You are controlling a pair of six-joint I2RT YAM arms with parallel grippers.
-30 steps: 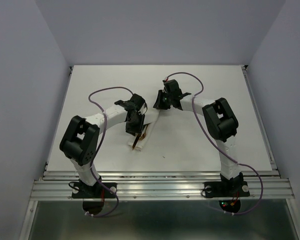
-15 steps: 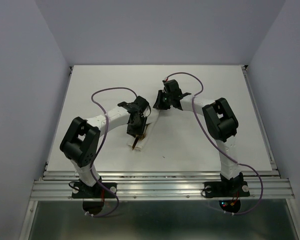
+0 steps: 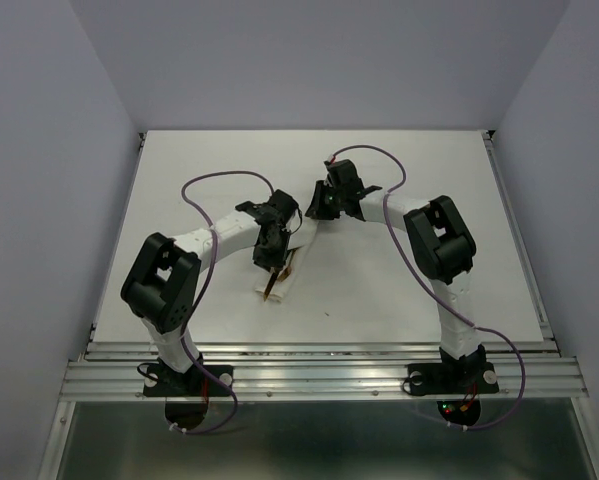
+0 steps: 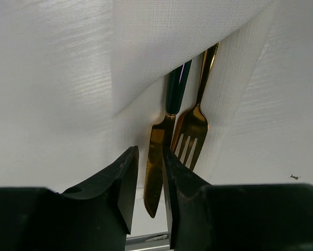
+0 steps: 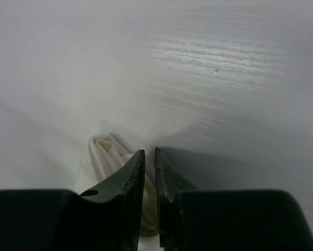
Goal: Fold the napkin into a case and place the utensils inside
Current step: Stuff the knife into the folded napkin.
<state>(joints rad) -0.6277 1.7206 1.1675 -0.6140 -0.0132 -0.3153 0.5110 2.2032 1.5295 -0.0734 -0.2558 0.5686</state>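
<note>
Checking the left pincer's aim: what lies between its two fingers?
The gold knife shows in the gap between the fingers of the left pincer in the left wrist view; the fork lies just right of it.

The napkin [image 4: 161, 47] is white woven cloth, matt, its fine weave showing as a light grid. The knife [image 4: 155, 167] and fork [image 4: 190, 130] are polished gold-coloured metal, smooth and mirror-bright; the knife's handle is a glossy dark green. The table [image 5: 224, 68] is white, smooth, with faint streaks like grain and a soft sheen. The left gripper [image 4: 148, 157] and right gripper [image 5: 149, 154] have fingers of black matt plastic, slightly grainy. The rail [image 3: 319, 375] along the near edge is ribbed bare metal, dull silver. The cables [image 3: 219, 182] have a smooth purple sheath.
</note>
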